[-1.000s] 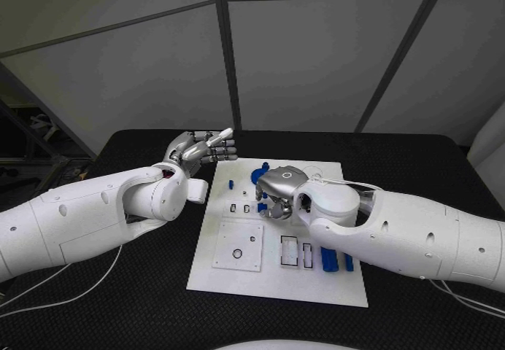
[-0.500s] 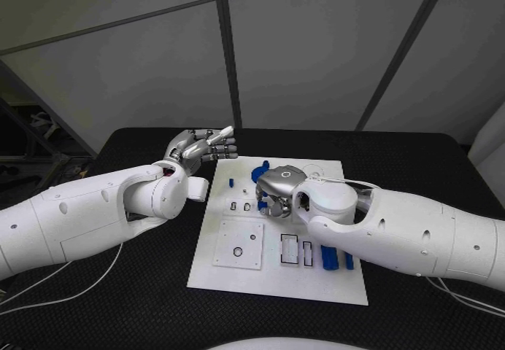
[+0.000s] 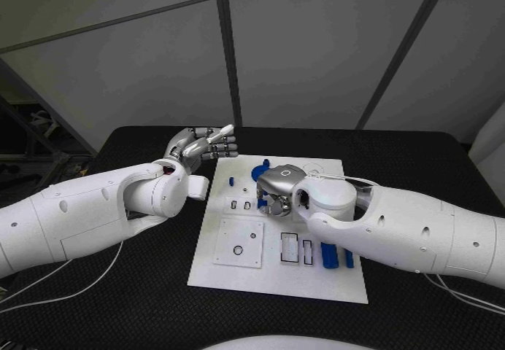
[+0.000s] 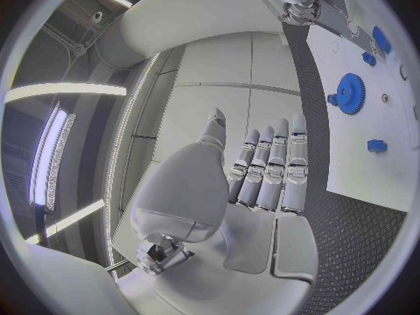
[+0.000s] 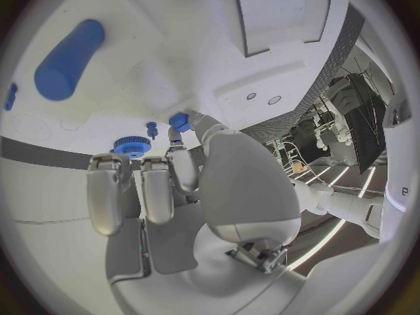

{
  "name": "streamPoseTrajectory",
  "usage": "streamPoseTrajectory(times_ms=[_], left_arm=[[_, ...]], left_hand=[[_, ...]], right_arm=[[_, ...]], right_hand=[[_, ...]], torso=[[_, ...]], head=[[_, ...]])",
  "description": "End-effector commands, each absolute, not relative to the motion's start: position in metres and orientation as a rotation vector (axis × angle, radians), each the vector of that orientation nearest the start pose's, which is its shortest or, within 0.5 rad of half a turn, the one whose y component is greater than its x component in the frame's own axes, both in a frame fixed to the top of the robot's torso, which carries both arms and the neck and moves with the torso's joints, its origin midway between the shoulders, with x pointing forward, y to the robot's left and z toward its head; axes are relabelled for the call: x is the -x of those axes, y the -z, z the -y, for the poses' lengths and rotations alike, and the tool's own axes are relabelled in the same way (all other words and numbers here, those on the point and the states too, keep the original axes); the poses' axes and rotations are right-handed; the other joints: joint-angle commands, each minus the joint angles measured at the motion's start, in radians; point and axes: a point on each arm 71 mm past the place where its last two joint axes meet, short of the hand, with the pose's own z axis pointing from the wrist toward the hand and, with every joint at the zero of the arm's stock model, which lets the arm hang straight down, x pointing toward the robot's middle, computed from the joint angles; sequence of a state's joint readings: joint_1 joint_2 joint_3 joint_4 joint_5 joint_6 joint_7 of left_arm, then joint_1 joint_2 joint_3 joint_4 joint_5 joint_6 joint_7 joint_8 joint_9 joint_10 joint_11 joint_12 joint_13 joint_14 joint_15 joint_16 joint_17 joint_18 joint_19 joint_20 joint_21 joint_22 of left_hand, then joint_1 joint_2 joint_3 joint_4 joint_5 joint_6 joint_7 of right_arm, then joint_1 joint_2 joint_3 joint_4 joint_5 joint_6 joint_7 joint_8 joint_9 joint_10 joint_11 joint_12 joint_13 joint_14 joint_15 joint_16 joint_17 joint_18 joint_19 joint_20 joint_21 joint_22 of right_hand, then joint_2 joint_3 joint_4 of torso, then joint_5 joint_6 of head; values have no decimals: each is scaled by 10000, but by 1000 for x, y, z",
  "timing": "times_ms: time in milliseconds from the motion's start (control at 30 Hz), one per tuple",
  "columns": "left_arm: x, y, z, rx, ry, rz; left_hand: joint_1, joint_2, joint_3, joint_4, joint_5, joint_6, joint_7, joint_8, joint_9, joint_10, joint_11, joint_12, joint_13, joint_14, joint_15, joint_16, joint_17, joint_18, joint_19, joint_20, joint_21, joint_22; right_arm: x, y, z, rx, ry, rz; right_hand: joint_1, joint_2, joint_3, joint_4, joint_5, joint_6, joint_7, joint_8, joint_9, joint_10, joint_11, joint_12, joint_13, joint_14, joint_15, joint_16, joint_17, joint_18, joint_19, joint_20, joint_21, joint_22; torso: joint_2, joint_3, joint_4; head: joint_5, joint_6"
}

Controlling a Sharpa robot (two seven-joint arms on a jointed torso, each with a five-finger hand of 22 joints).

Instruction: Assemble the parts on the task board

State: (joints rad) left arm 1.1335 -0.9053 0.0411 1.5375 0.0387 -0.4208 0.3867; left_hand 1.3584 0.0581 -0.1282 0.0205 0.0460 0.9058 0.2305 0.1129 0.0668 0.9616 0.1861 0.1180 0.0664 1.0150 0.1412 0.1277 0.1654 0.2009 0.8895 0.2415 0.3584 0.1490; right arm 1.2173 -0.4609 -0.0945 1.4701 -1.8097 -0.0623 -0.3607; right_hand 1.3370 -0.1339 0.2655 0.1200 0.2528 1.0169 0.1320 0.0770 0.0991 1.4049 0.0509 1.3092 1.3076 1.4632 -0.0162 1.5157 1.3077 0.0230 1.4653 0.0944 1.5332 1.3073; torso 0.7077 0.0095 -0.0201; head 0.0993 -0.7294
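While the left robot hand (image 3: pixel 202 146) hovers spread and empty beyond the task board's (image 3: pixel 276 281) far left corner, the right robot hand (image 3: pixel 276 191) pinches a small blue part (image 5: pixel 179 121) over the board's middle, apparently mid-insertion, needing careful alignment next.

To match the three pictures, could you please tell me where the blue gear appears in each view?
Head view: the blue gear lies at the far end of the white board, just beyond the right hand and partly hidden by it.
Left wrist view: the gear lies flat on the board, off to the side of the left hand.
Right wrist view: the gear lies just past that hand's fingertips.
Shared landmark: the white board under it.
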Motion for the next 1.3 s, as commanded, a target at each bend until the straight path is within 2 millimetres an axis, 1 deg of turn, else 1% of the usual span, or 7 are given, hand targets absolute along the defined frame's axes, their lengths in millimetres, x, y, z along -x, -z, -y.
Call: streamPoseTrajectory(times_ms=[33, 233, 467, 633, 1000, 1167, 1300], left_arm=[[-488, 180, -245, 12358, 14369, -12995], [-488, 181, -245, 12365, 14365, -13006], [-488, 181, -245, 12374, 14363, -13023], [-487, 181, -246, 12394, 14377, -13084], [-481, 193, -247, 12612, 14320, -13533], [-475, 202, -249, 12829, 14194, -13782], [-468, 211, -249, 13056, 14119, -14118]], left_hand=[[55, 22, -10, -53, 32, -63, 60, -58, -10, -53, 29, -33, -12, 46, 23, -49, 9, -197, 6, 49, -43, -17], [55, 26, -13, -54, 32, -63, 61, -59, -10, -53, 29, -34, -12, 48, 24, -52, 11, -197, 7, 50, -44, -18], [55, 27, -13, -54, 32, -63, 62, -60, -10, -54, 30, -35, -12, 48, 24, -52, 11, -197, 7, 50, -44, -18], [47, 47, -27, -52, 30, -45, 61, -55, -5, -30, 23, -26, -6, 87, 15, -44, 24, -195, 21, 48, -43, -21], [-4, 148, -182, -51, 32, 148, 13, 1, 12, 346, -74, 103, 36, 611, -123, 143, 207, -170, 342, -59, 91, 15], [-75, 226, -292, -13, 36, 261, -58, 18, 8, 547, -167, 133, 48, 1104, -262, 380, 415, -172, 714, -188, 304, 107], [-390, 401, -438, 230, 36, 403, -185, 36, 11, 944, -346, 259, 136, 2221, -569, 1249, 901, -169, 1530, -491, 913, 414]], right_arm=[[-460, 207, 29, 6653, -4680, -17652], [-461, 208, 29, 6650, -4657, -17730], [-461, 201, 32, 6010, -5120, -16921], [-460, 192, 35, 5179, -6007, -15842], [-457, 180, 53, 2977, -8550, -14808], [-453, 174, 70, 2274, -9477, -14438], [-448, 169, 85, 1711, -10224, -13980]], right_hand=[[40, 104, 73, -14, -6, 77, 17, 66, 23, 48, -9, 21, 357, 816, -41, -15, 1454, -51, 491, 4, -38, 1994], [30, 182, 133, -10, 198, 195, -4, 84, 39, 58, -31, 37, 372, 817, -57, -14, 1462, -52, 495, -15, -37, 1999], [138, 496, 430, -79, 705, 646, -93, 239, 117, 253, -114, 304, 599, 852, -117, 52, 1599, -86, 607, -69, 44, 2126], [182, 645, 607, -122, 703, 814, -142, 294, 150, 318, -154, 375, 661, 850, -153, 45, 1587, -80, 587, -100, 28, 2105], [77, 668, 678, -84, 667, 902, -167, 313, 170, 308, -181, 340, 636, 857, -167, 60, 1621, -87, 610, -124, 45, 2132], [16, 651, 669, -54, 674, 902, -167, 305, 171, 293, -181, 313, 616, 857, -167, 60, 1622, -87, 609, -127, 44, 2131], [-29, 623, 654, -36, 685, 900, -168, 298, 171, 287, -181, 300, 607, 859, -168, 65, 1632, -94, 631, -128, 61, 2157]], torso=[[-7, -2, -2], [-14, -2, -5], [-9, 13, -15], [-14, 15, -8], [-5, 19, -8], [-11, 23, -24], [-12, 23, -29]], head=[[1, -6], [20, -13], [18, 20], [17, 43], [19, 95], [31, 161], [33, 289]])
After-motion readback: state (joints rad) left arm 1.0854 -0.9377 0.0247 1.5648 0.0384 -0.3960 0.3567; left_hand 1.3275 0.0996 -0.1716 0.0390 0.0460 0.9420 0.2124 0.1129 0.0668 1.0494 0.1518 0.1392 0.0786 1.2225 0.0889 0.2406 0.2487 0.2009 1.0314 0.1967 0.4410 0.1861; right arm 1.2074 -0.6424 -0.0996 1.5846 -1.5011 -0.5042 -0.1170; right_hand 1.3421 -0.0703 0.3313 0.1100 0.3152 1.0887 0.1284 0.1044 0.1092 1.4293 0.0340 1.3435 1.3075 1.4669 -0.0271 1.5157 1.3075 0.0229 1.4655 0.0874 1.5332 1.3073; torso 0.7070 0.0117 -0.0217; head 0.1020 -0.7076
